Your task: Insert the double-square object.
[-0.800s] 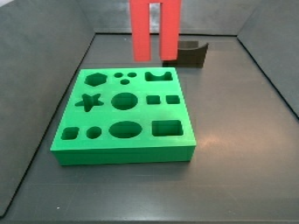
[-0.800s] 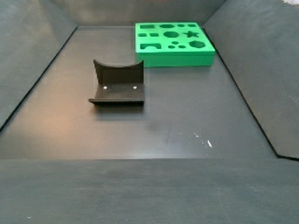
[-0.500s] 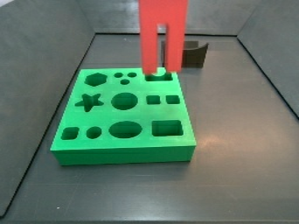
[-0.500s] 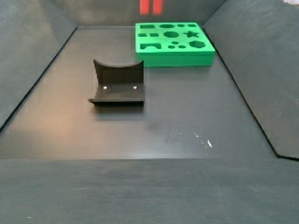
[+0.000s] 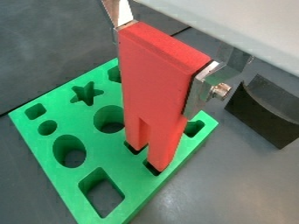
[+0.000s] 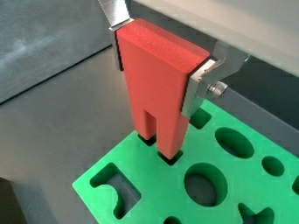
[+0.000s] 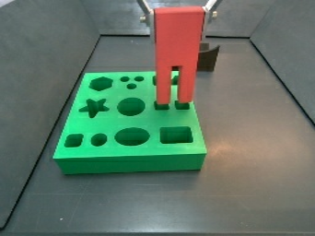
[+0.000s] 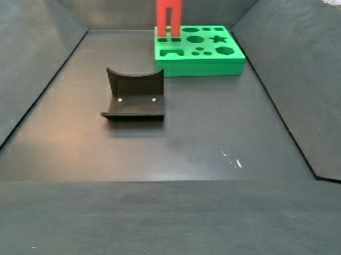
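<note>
in both wrist views the gripper grips the double-square object upright, prongs just above the paired square holes at the green board's three o'clock edge. insertion seems about to start; next, press straight down, then release.

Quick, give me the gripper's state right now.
Gripper: shut on the double-square object, holding it upright with its prongs at the green board.
</note>
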